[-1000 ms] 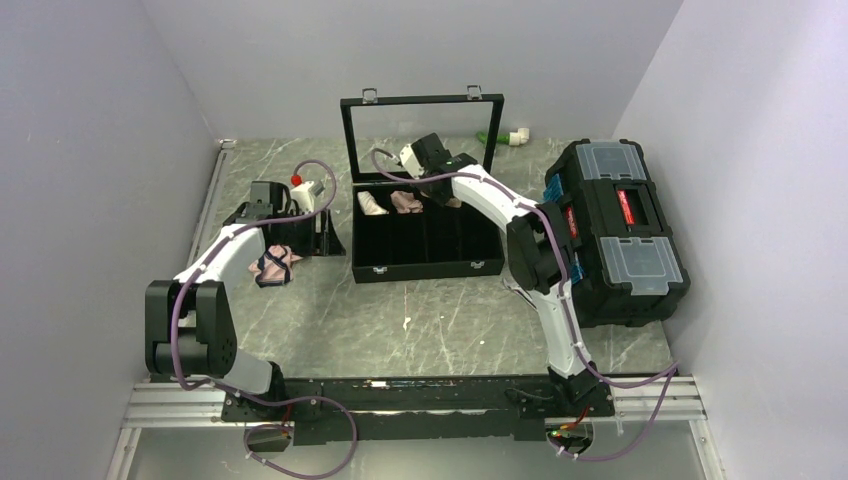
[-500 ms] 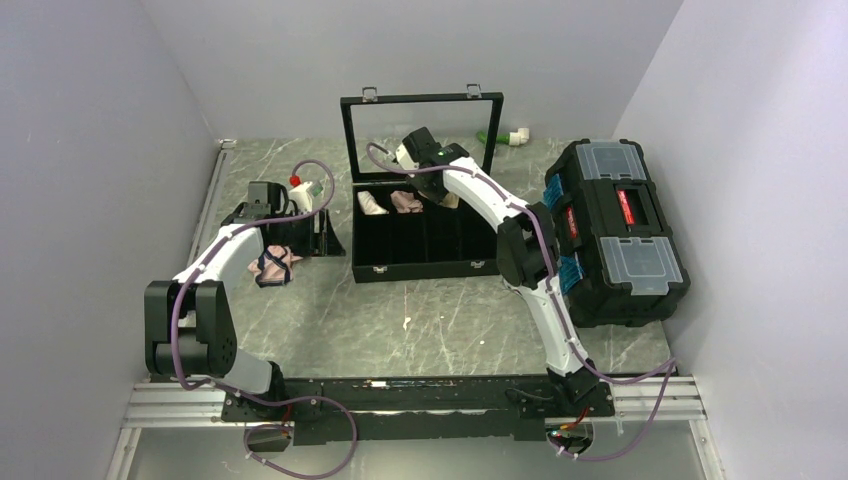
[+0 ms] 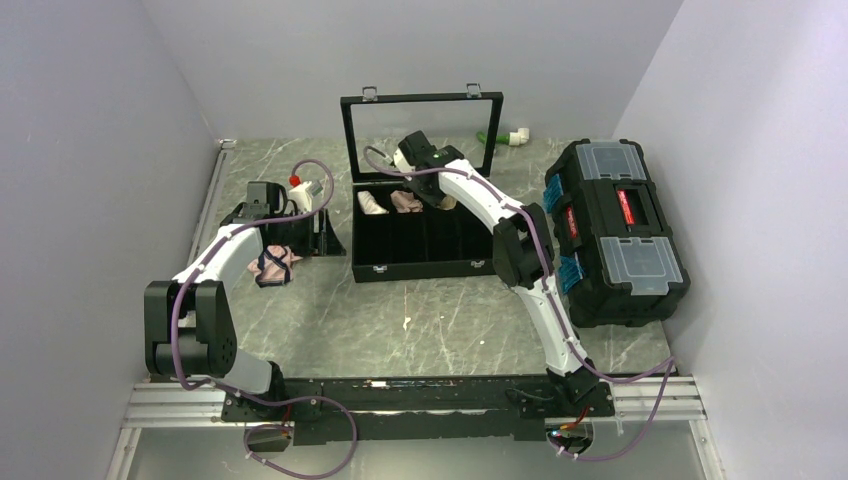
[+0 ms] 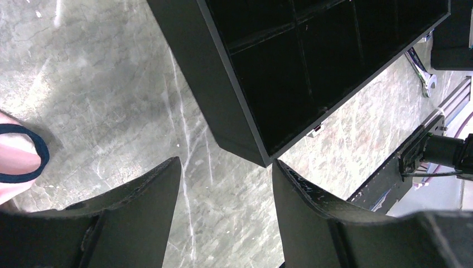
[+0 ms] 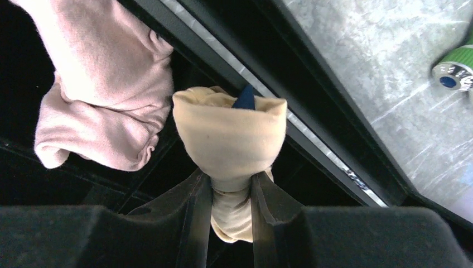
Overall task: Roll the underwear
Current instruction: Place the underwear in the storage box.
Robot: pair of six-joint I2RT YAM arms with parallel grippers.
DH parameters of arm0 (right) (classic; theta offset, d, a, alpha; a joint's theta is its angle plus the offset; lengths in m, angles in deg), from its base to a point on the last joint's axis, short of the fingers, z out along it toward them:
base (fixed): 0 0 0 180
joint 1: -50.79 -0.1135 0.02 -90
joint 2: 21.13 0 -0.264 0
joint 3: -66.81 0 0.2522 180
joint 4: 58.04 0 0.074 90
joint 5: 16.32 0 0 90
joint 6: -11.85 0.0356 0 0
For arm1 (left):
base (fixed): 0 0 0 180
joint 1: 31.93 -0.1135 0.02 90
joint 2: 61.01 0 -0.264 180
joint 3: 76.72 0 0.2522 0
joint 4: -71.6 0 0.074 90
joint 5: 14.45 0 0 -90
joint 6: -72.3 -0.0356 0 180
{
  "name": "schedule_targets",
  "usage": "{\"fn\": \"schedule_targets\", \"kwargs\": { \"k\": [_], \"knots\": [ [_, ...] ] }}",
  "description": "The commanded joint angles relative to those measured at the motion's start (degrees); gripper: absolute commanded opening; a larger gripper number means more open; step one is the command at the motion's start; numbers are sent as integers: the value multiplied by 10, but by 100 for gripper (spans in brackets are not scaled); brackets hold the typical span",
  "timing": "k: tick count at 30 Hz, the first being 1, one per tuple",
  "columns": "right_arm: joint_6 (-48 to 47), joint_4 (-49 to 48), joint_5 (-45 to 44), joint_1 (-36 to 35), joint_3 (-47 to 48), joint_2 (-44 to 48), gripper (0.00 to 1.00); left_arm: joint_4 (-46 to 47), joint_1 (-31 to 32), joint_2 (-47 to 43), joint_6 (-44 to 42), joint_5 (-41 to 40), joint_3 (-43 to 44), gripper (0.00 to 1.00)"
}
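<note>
Marble table [image 3: 400, 300], underwear [image 5: 228, 131] in right pincer [image 5: 230, 183]

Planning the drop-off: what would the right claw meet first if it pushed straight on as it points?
Likely the black case's back wall, right behind the underwear that the right claw grips; the pink roll sits aside. Depth unclear.

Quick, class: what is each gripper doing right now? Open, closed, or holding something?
Left gripper: open, holding nothing.
Right gripper: closed on the tan underwear, which is bunched into a roll.
</note>
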Motion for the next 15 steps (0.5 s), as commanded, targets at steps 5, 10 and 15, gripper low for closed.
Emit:
{"fn": "schedule_targets", "kwargs": {
  "k": [5,10,15],
  "knots": [
    [34,-10,-6,10,-52,9,0,7,-3,-14,-3,20,19,65],
    [32,5,0,13,-37,-5,0,7,-3,-13,-3,22,19,65],
    [30,17,5,15,-18,-25,0,8,-3,-13,-3,24,19,64]
  ]
}}
